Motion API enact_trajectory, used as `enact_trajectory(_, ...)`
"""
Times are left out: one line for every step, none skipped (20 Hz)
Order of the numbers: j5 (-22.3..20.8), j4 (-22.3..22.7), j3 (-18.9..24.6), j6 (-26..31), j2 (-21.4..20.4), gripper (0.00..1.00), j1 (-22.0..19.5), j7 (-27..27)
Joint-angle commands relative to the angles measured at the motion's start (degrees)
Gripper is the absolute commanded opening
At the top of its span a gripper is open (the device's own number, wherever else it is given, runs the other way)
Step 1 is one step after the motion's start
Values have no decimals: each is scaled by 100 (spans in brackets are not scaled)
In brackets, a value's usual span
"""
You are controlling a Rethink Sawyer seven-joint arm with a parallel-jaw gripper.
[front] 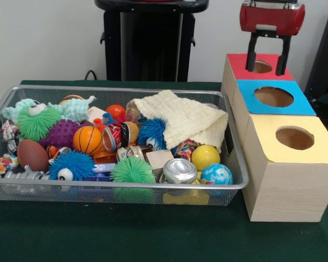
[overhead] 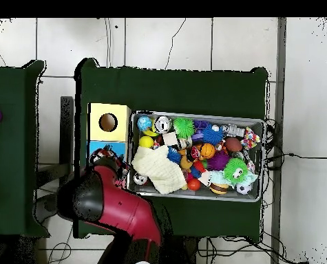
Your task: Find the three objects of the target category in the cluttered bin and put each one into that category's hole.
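Note:
The silver wire-mesh bin [front: 5,103] sits on the green table, full of toys; it also shows in the overhead view [overhead: 257,122]. No clear packet showing blue and white can be made out in the clutter. My gripper [front: 268,61] hangs to the right of the bin, above the blue-topped box. It is open and holds nothing; the red-topped box's hole shows between the fingers [front: 252,53]. In the overhead view the red arm [overhead: 118,203] covers the gripper and the red-topped box.
A cream knitted cloth [front: 183,117] lies over the bin's right rear part. A crushed silver can [front: 179,170], a red can [front: 115,136], spiky balls and a small basketball [front: 87,140] fill the bin. The blue-topped box [front: 273,97] and yellow-topped box [front: 292,139] stand in front of the red one.

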Motion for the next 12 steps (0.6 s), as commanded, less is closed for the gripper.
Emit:
enact_trajectory(-451, 286, 225, 414, -60, 100, -444, 458)
enact_trajectory(-500, 303, 251, 400, -72, 100, -493, 447)
enact_trajectory(-539, 306, 262, 404, -89, 100, -524, 450)
enact_trajectory(-578, 323, 285, 393, -106, 100, -566, 438)
enact_trajectory(-620, 336, 308, 383, -117, 100, -604, 453)
enact_trajectory(-658, 332, 300, 369, -114, 100, -613, 461)
enact_trajectory(-700, 330, 304, 366, -118, 100, -627, 484)
enact_trajectory(-734, 347, 339, 346, -129, 100, -668, 493)
enact_trajectory(-769, 358, 349, 331, -137, 100, -689, 501)
enact_trajectory(-809, 351, 354, 330, -132, 100, -715, 489)
enact_trajectory(-843, 357, 371, 319, -133, 100, -745, 487)
enact_trajectory(-900, 377, 402, 264, -128, 100, -800, 470)
